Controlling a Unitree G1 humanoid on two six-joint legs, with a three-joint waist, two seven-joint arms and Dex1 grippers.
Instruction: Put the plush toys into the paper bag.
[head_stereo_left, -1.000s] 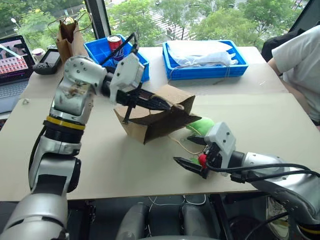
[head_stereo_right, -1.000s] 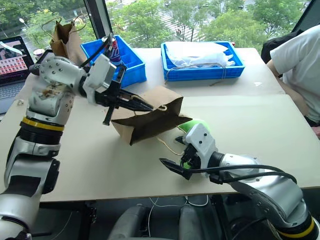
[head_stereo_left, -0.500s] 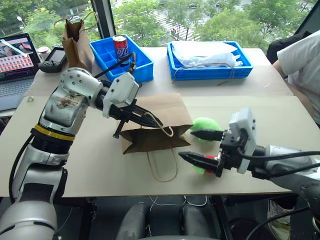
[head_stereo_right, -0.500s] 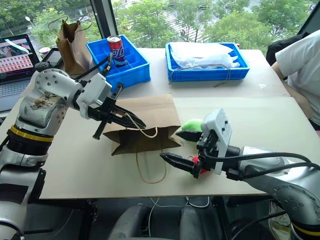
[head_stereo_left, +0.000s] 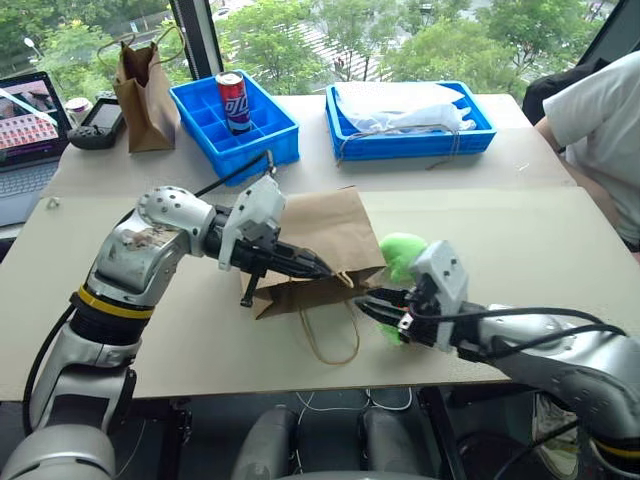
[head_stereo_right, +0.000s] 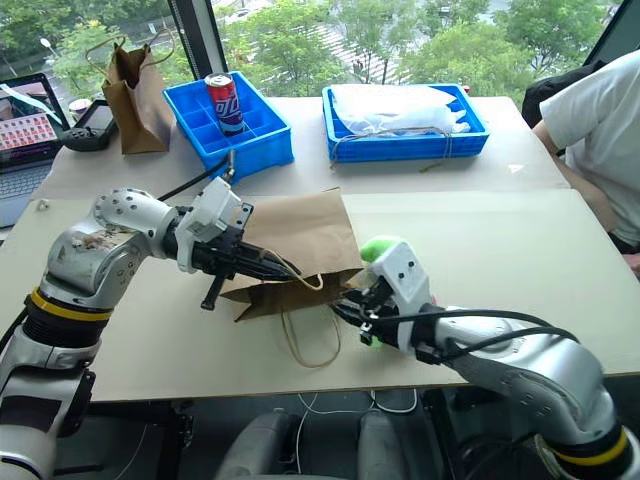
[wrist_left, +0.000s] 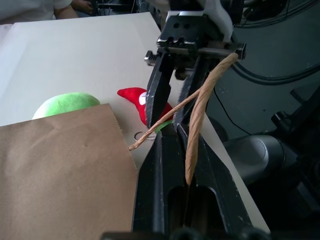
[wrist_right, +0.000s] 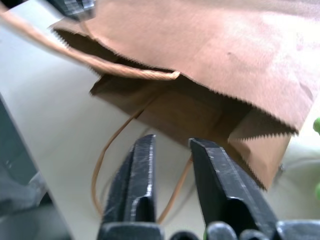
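Observation:
The paper bag (head_stereo_left: 320, 225) lies on its side on the table, mouth toward my right arm. My left gripper (head_stereo_left: 322, 270) is shut on the bag's upper cord handle (wrist_left: 200, 107) and holds it just above the mouth. The lime-green plush toy (head_stereo_left: 403, 250) sits on the table beside the bag's mouth. The red chili toy (wrist_left: 133, 96) lies next to it, partly hidden behind my right gripper's fingers. My right gripper (wrist_right: 170, 150) points into the bag's mouth from close by. Its fingers stand almost together with nothing between them. The lower handle (head_stereo_left: 330, 340) loops flat on the table.
A narrower brown bag (head_stereo_left: 143, 85) stands at the far left. Near it are a blue compartment bin (head_stereo_left: 265, 135) holding a soda can (head_stereo_left: 232, 100) and a blue tray (head_stereo_left: 410, 140) with white plastic. A laptop (head_stereo_left: 25, 130) sits far left; a person's sleeve (head_stereo_left: 600, 120) is at the right.
My right gripper has closed most of the way from wide open and stayed about where it was. My left gripper has sunk a little with the handle, and the bag's mouth sits lower.

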